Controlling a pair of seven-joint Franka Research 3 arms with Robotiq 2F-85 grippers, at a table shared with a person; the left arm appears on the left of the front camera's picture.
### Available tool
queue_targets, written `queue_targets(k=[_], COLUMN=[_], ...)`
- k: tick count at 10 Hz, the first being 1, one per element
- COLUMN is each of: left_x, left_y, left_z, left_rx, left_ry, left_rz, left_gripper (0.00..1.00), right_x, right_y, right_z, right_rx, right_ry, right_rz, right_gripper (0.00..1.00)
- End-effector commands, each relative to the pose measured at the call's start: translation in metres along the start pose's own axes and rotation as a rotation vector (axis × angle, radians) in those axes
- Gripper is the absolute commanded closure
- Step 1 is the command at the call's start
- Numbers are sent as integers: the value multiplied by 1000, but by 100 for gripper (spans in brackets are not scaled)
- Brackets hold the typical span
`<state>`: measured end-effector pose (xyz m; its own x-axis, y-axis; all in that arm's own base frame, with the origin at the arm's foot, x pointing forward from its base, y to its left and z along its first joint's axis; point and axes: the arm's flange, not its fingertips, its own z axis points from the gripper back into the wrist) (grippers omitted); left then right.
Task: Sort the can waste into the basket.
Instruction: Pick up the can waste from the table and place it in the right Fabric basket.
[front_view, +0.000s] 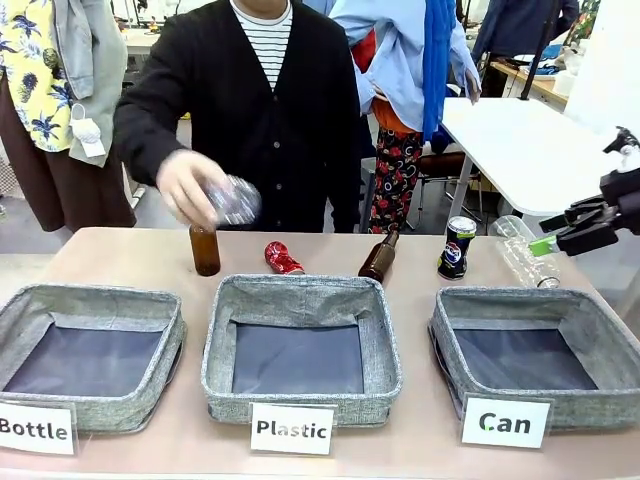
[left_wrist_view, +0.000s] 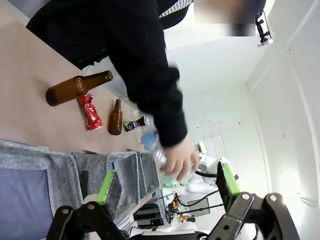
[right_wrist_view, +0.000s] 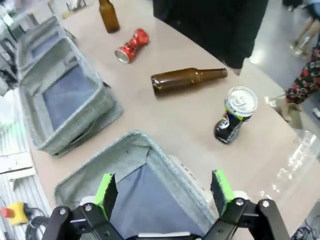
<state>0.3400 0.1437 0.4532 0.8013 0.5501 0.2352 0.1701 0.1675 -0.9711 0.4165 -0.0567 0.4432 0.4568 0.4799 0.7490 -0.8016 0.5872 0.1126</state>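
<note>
The basket (front_view: 536, 306) labelled "Can" stands at the front right, and its dark bottom is bare. A dark can (front_view: 457, 247) stands upright just behind it. A crushed red can (front_view: 283, 258) lies behind the middle basket. My right gripper (front_view: 560, 232) hovers open at the table's right edge, above and behind the basket. In the right wrist view the right gripper (right_wrist_view: 163, 187) hangs open over the basket's rim (right_wrist_view: 165, 160), with the dark can (right_wrist_view: 235, 115) and the red can (right_wrist_view: 132, 45) farther off. My left gripper (left_wrist_view: 167, 182) is open and holds nothing.
Grey baskets labelled "Plastic" (front_view: 300, 295) and "Bottle" (front_view: 90, 300) fill the front middle and left. One brown bottle (front_view: 205, 249) stands upright, another (front_view: 379, 258) lies flat, and a clear plastic bottle (front_view: 525, 250) lies at the far right. A person's hand (front_view: 185, 185) holds a crumpled clear bottle (front_view: 235, 200) over the table.
</note>
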Motion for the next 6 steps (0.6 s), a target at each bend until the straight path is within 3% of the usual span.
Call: queue_targets(k=[1,3,6], left_x=[0,0,0], left_y=[0,0,0], left_z=[1,1,1], left_rx=[-12,-12,-12], left_ry=[4,4,4], left_rz=[-23,-23,-23], left_gripper=[0,0,0], right_x=[7,-6,-22], right_y=[1,-49,-103], right_z=[-7,-14,-44], right_rx=[-33,-36,-76], right_ry=[21,-79,-148], right_rz=[25,37,34], right_gripper=[0,0,0])
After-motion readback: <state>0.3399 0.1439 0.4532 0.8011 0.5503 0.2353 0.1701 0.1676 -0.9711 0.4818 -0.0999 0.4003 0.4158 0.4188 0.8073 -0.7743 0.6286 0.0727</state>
